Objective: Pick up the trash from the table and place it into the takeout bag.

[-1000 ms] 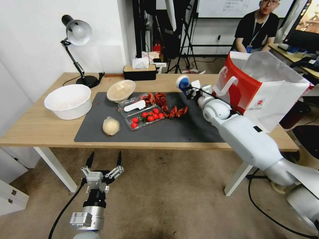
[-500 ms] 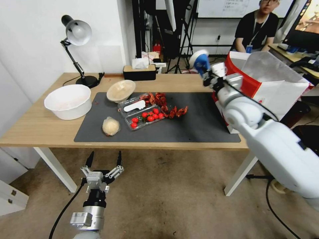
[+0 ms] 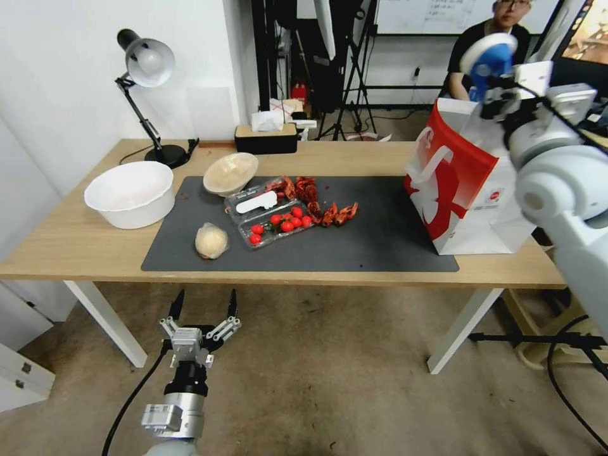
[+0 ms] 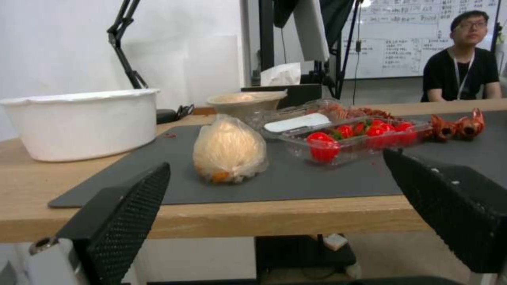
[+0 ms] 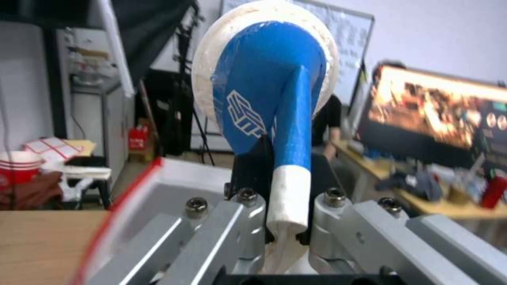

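My right gripper [image 3: 500, 95] pinches the squashed blue paper cup [image 3: 489, 56] just above the takeout bag [image 3: 465, 183] mouth; the left gripper [image 3: 202, 310] is spread in front of the table [image 3: 76, 247].

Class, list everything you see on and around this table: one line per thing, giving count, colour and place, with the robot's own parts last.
blue paper cup: 1, blue-white, crushed, above bag
takeout bag: 1, red-white, table's right end
table: 1, light wood
mat: 1, dark grey, table centre
beige bowl: 1, mat's far-left corner
wrapped lump: 1, pale, mat front
white bowl: 1, left of mat
tomato tray: 1, clear, mid-mat
lamp: 1, black, far-left
right gripper: holds cup
left gripper: open, in front of table edge
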Tool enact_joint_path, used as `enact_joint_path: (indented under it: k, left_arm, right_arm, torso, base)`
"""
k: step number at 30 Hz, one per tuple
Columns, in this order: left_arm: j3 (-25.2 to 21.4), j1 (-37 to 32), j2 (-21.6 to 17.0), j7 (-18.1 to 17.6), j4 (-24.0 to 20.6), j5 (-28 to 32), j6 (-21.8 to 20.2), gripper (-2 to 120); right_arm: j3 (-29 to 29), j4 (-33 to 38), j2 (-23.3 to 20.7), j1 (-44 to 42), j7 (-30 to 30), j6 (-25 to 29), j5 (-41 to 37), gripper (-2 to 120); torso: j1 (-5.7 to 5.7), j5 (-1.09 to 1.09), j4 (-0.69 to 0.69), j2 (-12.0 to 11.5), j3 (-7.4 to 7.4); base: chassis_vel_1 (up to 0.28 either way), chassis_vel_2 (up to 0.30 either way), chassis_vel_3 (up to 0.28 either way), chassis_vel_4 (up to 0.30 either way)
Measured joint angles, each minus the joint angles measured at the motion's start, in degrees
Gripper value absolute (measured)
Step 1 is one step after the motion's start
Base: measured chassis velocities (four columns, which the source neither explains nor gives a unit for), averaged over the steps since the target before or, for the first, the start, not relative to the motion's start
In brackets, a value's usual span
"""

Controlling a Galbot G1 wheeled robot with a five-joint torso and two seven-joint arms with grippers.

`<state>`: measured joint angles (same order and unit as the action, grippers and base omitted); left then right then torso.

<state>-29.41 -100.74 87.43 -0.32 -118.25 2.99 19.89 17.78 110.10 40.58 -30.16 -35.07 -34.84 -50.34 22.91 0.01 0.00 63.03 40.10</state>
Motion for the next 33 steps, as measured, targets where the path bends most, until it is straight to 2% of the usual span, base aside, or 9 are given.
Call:
enact_joint_path:
  k: [2, 4, 6, 8, 9, 16, 17, 25, 33]
  left_arm:
    - [0.0, 0.0, 0.0, 0.0, 0.0, 0.0, 0.0, 100]
    - [0.0, 0.0, -0.1, 0.0, 0.0, 0.0, 0.0, 100]
    - [0.0, -0.1, -0.1, 0.0, 0.0, 0.0, 0.0, 100]
    - [0.1, -0.1, -0.2, 0.0, 0.0, -0.1, 0.0, 100]
    - [0.1, -0.1, -0.2, 0.0, 0.0, -0.1, 0.0, 100]
    - [0.0, -0.1, -0.2, 0.0, 0.1, -0.1, 0.1, 100]
    - [0.0, -0.1, -0.2, 0.0, 0.1, -0.1, 0.1, 100]
    - [0.0, -0.5, 0.0, 0.0, -0.2, -0.3, 0.3, 100]
    - [0.1, -0.7, 0.2, 0.1, -0.4, -0.6, 0.4, 100]
  right_arm:
    - [0.8, -0.3, -0.2, -0.6, 0.0, -0.2, -0.9, 7]
    - [2.3, -0.9, -0.7, -2.0, 0.4, -0.3, -1.6, 18]
    - [2.7, -1.0, -0.8, -2.6, 0.6, -0.3, -2.0, 22]
    - [3.4, -1.1, -0.8, -3.6, 0.7, -0.3, -2.5, 34]
    - [3.4, -1.1, -0.8, -3.6, 0.7, -0.3, -2.5, 34]
    - [4.0, -0.6, -0.7, -6.0, 0.9, -0.2, -2.5, 62]
    - [4.0, -0.6, -0.7, -6.0, 0.9, -0.2, -2.5, 62]
    - [4.1, 0.6, -0.5, -7.5, 1.4, 0.1, -2.4, 96]
    - [5.0, 2.1, -0.8, -8.3, 2.1, 0.4, -2.4, 100]
  torso:
    - [0.00, 0.00, 0.01, 0.0, 0.00]
    - [0.00, -0.01, -0.01, 0.0, 0.00]
    - [0.00, -0.01, -0.01, 0.0, 0.00]
    - [0.00, 0.00, 0.00, 0.0, 0.00]
    - [0.00, 0.00, 0.00, 0.0, 0.00]
    - [0.00, -0.01, 0.00, 0.0, 0.00]
    - [0.00, -0.01, 0.00, 0.0, 0.00]
    - [0.00, -0.02, 0.00, 0.0, 0.00]
    - [0.00, -0.02, 0.00, 0.0, 0.01]
  base:
    - [0.000, 0.000, 0.000, 0.000]
    - [0.000, 0.000, 0.000, 0.000]
    - [0.000, 0.000, 0.000, 0.000]
    - [0.000, 0.000, 0.000, 0.000]
    - [0.000, 0.000, 0.000, 0.000]
    - [0.000, 0.000, 0.000, 0.000]
    - [0.000, 0.000, 0.000, 0.000]
    - [0.000, 0.000, 0.000, 0.000]
    - [0.000, 0.000, 0.000, 0.000]
